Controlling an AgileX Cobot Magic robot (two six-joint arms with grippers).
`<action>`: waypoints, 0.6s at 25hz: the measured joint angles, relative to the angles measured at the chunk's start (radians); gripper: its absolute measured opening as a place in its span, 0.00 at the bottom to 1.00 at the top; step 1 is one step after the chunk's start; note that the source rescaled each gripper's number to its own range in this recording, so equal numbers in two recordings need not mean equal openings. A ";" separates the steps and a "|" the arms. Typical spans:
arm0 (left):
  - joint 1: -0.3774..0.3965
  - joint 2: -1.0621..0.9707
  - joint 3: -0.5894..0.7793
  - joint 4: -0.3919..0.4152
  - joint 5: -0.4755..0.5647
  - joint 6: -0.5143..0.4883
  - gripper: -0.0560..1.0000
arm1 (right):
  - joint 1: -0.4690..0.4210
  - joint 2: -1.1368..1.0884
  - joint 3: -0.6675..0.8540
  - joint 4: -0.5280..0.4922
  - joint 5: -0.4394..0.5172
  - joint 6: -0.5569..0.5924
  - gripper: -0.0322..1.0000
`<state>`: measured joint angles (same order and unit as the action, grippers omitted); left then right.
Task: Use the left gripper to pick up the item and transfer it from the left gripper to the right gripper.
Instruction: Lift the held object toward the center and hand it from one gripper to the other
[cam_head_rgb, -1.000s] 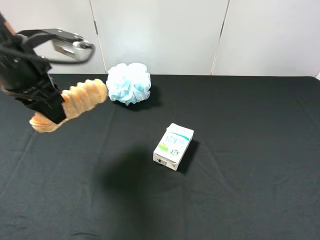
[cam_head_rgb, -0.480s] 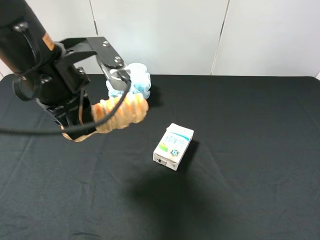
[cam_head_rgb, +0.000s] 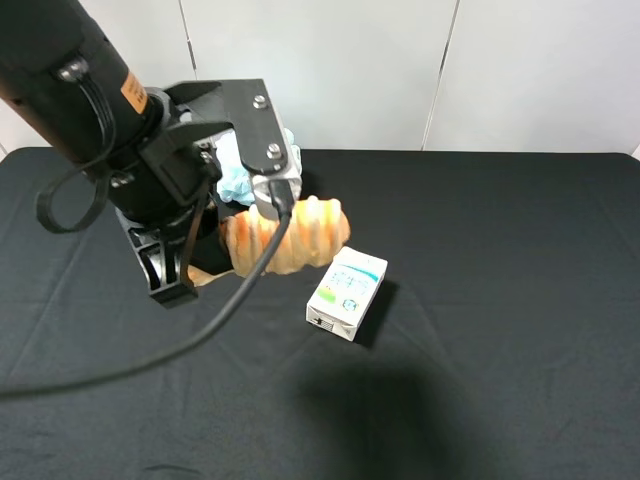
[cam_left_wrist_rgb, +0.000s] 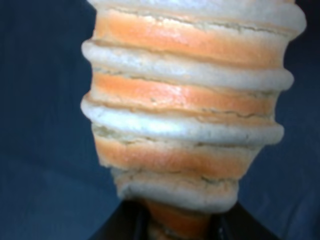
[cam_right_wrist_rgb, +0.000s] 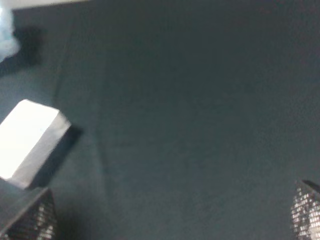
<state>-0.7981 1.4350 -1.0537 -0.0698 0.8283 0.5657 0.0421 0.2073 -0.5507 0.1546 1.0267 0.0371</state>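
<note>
Your left gripper (cam_left_wrist_rgb: 180, 226) clamps the item (cam_head_rgb: 300, 235) at centre-left, with the carton (cam_head_rgb: 347, 292) just below and the puff (cam_head_rgb: 232, 182) behind. Your right gripper (cam_right_wrist_rgb: 170, 215) gapes wide, and open black table (cam_head_rgb: 520, 300) stretches right.

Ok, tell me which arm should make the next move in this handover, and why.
Right. The left gripper already holds the item lifted over the table, one end sticking out free near the carton. The right gripper is open and empty, so it should come in and take that end.

White carton (cam_head_rgb: 346, 293) on black cloth (cam_head_rgb: 500, 300), blue puff (cam_head_rgb: 235, 183) behind
</note>
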 joint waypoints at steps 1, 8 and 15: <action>-0.011 0.000 0.000 0.000 -0.004 0.013 0.05 | 0.000 0.052 -0.009 0.035 -0.001 -0.004 1.00; -0.041 0.000 0.000 0.000 -0.050 0.036 0.05 | 0.025 0.338 -0.033 0.292 -0.093 -0.172 1.00; -0.054 0.004 -0.001 -0.018 -0.108 0.039 0.05 | 0.146 0.534 -0.033 0.557 -0.194 -0.391 1.00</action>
<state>-0.8520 1.4392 -1.0548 -0.0877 0.7203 0.6049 0.1878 0.7414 -0.5836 0.7117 0.8328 -0.3539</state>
